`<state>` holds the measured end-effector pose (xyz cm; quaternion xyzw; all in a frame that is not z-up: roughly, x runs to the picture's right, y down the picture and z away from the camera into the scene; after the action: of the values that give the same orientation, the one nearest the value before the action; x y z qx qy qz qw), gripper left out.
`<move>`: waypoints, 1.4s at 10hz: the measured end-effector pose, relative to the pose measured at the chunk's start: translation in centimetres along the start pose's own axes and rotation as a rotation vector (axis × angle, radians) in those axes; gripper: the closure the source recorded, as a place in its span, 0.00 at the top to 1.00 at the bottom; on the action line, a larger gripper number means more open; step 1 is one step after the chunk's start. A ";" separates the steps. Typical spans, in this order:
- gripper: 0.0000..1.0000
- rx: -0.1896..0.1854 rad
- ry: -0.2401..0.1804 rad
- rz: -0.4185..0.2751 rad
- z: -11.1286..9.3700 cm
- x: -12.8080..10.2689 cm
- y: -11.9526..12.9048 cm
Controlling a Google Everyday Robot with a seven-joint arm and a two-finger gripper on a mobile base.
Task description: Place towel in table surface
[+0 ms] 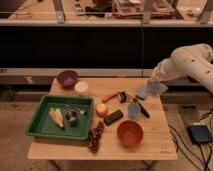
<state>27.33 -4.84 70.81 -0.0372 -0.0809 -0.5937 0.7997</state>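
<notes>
While the end effector (154, 86) hangs clenched on the pale blue towel (151, 89) just above the bench's (155, 145) right rear edge, I judge placement under way: next, swing right past the edge and release.

Far left of the claw (155, 83), a purple bowl (67, 78) is seen; lower left, a green tray (34, 121); below, an orange bowl (130, 133).

Noted gripper (154, 80) above right rear edge of light wooden table (160, 146), with pale blue towel (150, 89) at it. Found green plastic tray (42, 127) at left, orange-brown bowl (130, 133) front right, purple bowl (67, 78) rear left.
</notes>
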 end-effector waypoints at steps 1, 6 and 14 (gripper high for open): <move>0.00 -0.024 -0.001 0.017 -0.7 -0.9 0.7; 0.00 -0.118 -0.059 0.108 -0.4 -7.8 4.7; 0.00 -0.150 -0.242 0.181 -2.0 -15.7 10.1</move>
<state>32.70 12.59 66.50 -0.1750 -0.1285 -0.5148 0.8294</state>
